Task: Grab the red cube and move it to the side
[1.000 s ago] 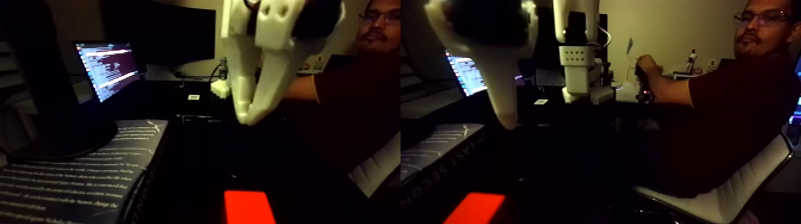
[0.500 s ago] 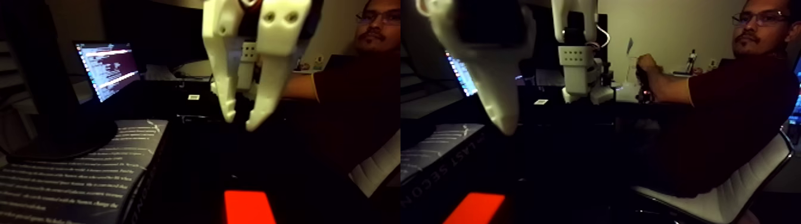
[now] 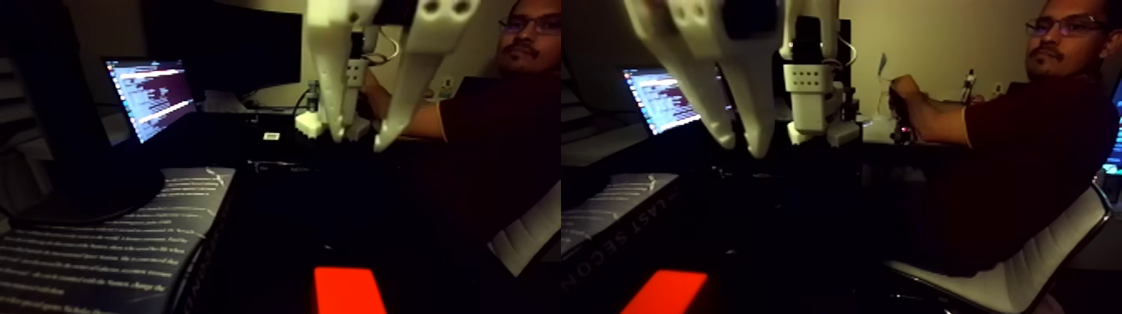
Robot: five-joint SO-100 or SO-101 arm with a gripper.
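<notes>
The red cube (image 3: 346, 291) lies on the dark table at the bottom edge of the fixed view's left half, and it appears again in the right half (image 3: 665, 292). Its lower part is cut off by the frame. My white gripper (image 3: 361, 144) hangs high above the table, above and behind the cube, and the right half shows it too (image 3: 744, 150). Its two fingers point down and stand apart with nothing between them. A wide gap of dark table separates the fingertips from the cube.
A dark book with white print (image 3: 108, 242) lies at the left, next to a lit laptop screen (image 3: 150, 96). The arm's white base (image 3: 814, 100) stands at the back. A person (image 3: 1027, 142) sits at the right on a white chair (image 3: 1002, 271), hand on a controller.
The gripper went from shut to open, its fingers spreading apart. It also rose a little and shifted right. The cube has not moved.
</notes>
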